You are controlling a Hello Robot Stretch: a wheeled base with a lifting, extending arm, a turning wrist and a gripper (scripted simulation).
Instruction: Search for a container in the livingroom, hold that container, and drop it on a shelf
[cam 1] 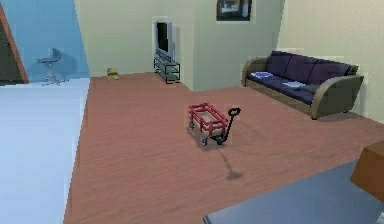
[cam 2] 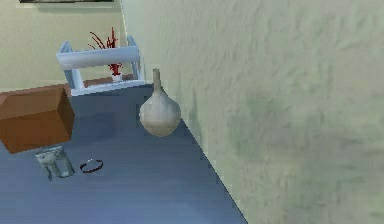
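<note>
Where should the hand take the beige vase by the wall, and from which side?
Probably by the slim neck of the vase, which stands upright over a round belly. Come from the arm side view's left: the wall crowds its right.

To my arm's side I see a beige vase [cam 2: 158, 108], round-bellied with a thin neck, standing upright on a blue surface [cam 2: 150, 175] close by a cream wall [cam 2: 290, 100]. Farther out, apart from it, stands a small white shelf [cam 2: 72, 68] with a red plant [cam 2: 112, 50] in it.
</note>
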